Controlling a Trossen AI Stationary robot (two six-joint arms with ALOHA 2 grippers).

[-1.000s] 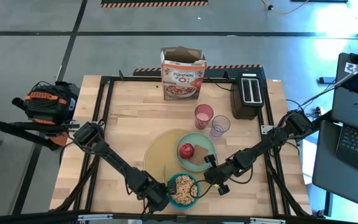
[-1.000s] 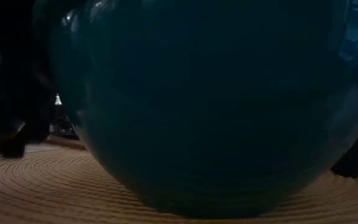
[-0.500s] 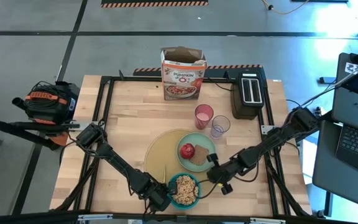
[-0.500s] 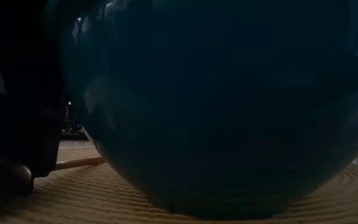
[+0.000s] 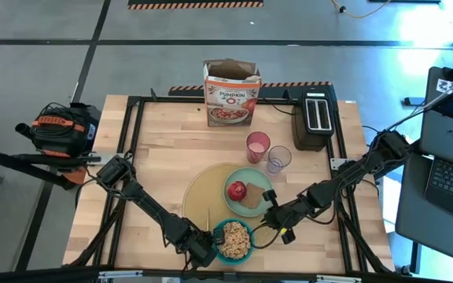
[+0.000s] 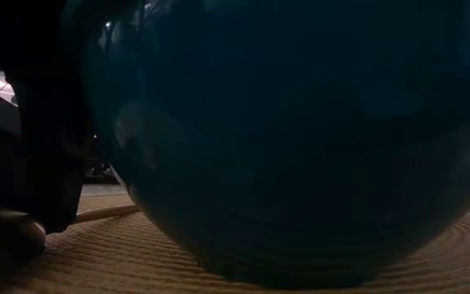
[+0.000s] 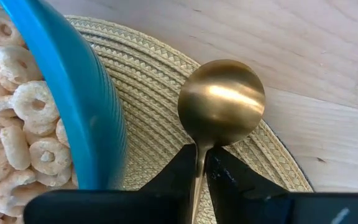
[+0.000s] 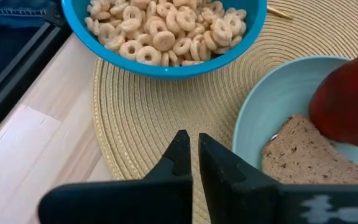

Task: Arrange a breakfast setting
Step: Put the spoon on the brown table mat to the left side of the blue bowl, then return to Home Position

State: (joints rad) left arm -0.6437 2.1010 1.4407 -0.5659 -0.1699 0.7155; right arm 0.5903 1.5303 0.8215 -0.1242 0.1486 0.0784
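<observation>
Right end effector rose, left moved little: left (image 7: 201,163) still grasps gold spoon (image 7: 221,106), right (image 8: 192,149) stays clenched.

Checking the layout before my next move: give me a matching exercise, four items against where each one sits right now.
Things:
1. gold spoon
2. red apple
3. blue bowl
4. cereal box

Places:
A. on the pale green plate, beside the brown toast
B. far table edge, beside the toaster
C. between the left gripper fingers
D. near edge of the round yellow placemat

Pairs: 1-C, 2-A, 3-D, 4-B
</observation>
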